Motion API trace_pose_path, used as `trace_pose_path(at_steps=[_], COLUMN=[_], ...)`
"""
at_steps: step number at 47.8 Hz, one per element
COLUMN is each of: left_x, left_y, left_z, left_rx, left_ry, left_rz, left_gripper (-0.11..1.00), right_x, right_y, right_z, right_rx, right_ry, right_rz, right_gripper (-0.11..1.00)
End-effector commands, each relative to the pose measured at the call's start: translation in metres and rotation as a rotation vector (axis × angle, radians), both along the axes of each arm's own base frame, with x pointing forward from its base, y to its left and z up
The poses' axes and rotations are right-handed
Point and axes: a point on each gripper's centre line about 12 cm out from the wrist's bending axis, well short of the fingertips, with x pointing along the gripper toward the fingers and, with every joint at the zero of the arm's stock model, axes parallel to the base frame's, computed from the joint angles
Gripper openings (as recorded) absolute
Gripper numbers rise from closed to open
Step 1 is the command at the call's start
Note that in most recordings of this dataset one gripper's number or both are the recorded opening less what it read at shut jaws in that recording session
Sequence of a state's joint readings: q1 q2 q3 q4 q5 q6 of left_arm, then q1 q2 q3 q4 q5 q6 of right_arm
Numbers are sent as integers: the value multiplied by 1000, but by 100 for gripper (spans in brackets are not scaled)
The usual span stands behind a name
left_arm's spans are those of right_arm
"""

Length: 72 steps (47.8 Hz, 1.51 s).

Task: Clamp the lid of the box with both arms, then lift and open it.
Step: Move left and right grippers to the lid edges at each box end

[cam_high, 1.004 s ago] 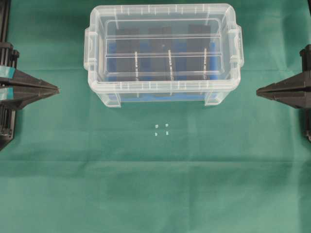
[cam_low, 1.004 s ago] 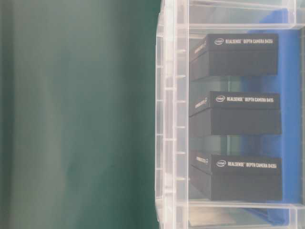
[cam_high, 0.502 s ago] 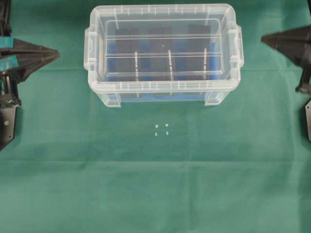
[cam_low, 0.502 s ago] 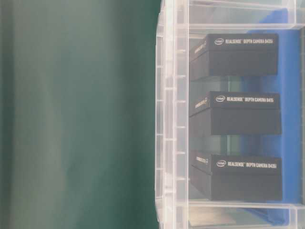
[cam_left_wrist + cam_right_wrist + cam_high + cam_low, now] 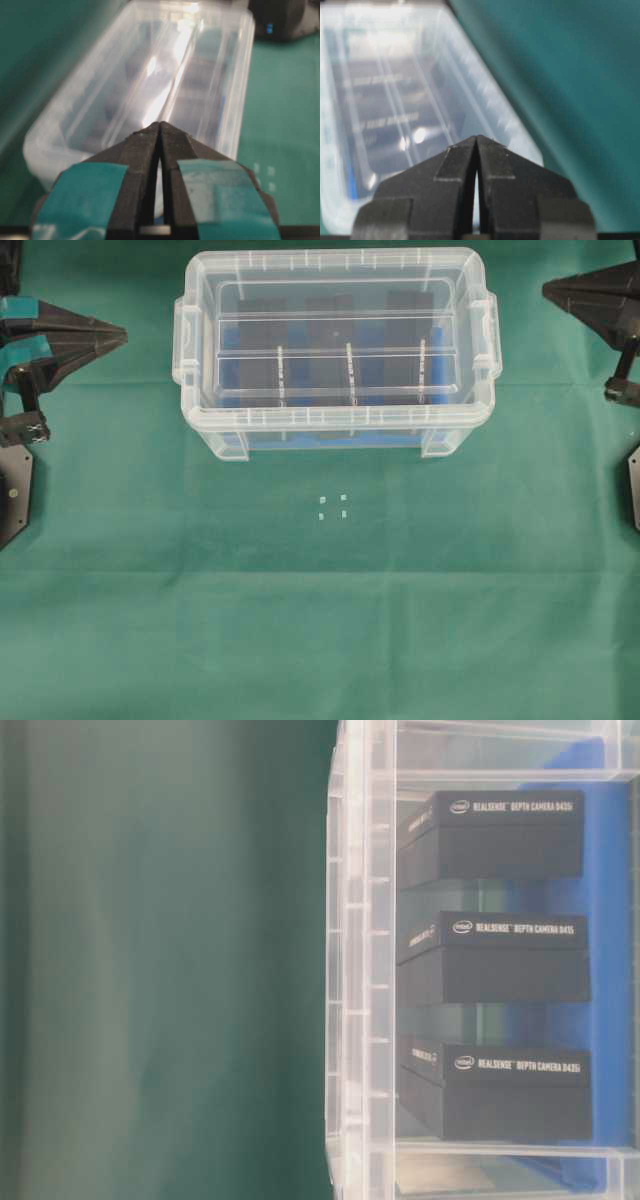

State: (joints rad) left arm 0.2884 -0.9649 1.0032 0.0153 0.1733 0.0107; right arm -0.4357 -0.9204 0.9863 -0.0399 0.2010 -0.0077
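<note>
Your left claw (image 5: 122,337) has its fingers pressed together at the tip, holding nothing; teal tape (image 5: 85,192) wraps both fingers. It hangs just off the short end of the box (image 5: 337,420), tip pointing at that end, near but not touching. In the left wrist view the box (image 5: 65,135) lies straight ahead of the tip.

Your right claw (image 5: 547,290) is also closed to a point, with nothing in it. It sits off the opposite short end of the box, tip aimed at the far corner of that end, clear of the plastic. In the right wrist view the lid (image 5: 395,100) fills the space ahead and to the left of the tip.

The lid (image 5: 337,300) sits on the box, between your two claws. Through it you see the blue insert (image 5: 370,340) and three black blocks (image 5: 495,960); the table-level view shows them in a row, each printed with white text.

The box stands on the green bench (image 5: 320,640). Four small pale marks (image 5: 332,506) lie on the cloth in front of the box, roughly midway between your claws and nearer the front of the bench than either.
</note>
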Motion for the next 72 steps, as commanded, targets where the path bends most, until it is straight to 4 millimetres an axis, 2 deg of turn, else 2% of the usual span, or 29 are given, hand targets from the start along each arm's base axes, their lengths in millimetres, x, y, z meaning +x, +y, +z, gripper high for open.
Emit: trace_pose_path(at_steps=[1,7,21,26,43,49,60,72], left_x=[2,1,7,11,16,21,32,39], left_y=[2,2,5,6,8,11,18,27], left_z=[10,10,14,14,8,-2,-28,-55], left_rx=[-15,-64,-154,-167,-179,-181,-198,-213], left_ry=[66,229,565,618,654,695,751,769], left_rz=[5,8,16,16,19,24,35,55], left_gripper=[1,1,1,1,1,1,1,1], right_x=[0,-3,-6,-2,4,8,18,28], right_y=[-2,-2,-6,-8,-11,-14,-21,-26], right_z=[3,-2,2,0,-5,-15,-47,-68], right_rx=[45,132,233,260,275,278,296,290], right_ry=[89,280,580,639,671,710,816,816], right_rz=[-12,-23,-51,-54,-53,-55,-57,-47], right_gripper=[0,0,0,0,0,0,0,0])
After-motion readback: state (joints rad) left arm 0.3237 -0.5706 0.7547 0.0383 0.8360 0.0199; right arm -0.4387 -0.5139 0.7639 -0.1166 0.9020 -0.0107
